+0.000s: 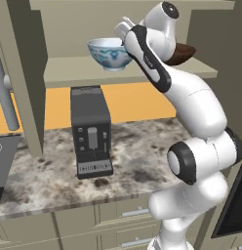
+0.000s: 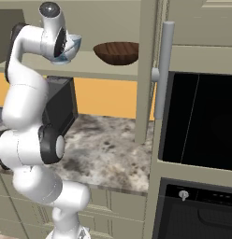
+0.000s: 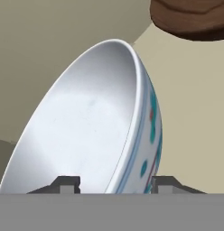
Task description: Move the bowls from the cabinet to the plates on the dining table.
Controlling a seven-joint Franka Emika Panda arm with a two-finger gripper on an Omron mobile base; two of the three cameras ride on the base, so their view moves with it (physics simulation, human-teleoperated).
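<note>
— Two bowls sit on the beige-grey wall cabinet's plain shelf [image 1: 84, 73]. How is our arm posed?

— We reach up with the white arm, wrist bent toward the shelf; our gripper [image 3: 114, 184] straddles the rim of the white bowl with blue painted pattern [image 1: 110, 52], fingers half apart, one inside, one outside.

— And the dark brown wood-grain bowl [image 2: 117, 52]?

— Beside it, untouched. Whether we're squeezing, we can't tell.

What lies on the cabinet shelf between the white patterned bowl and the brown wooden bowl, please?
Nothing: bare shelf separates the white bowl from the brown bowl in the right base view. The gripper straddles the white bowl's rim.
</note>
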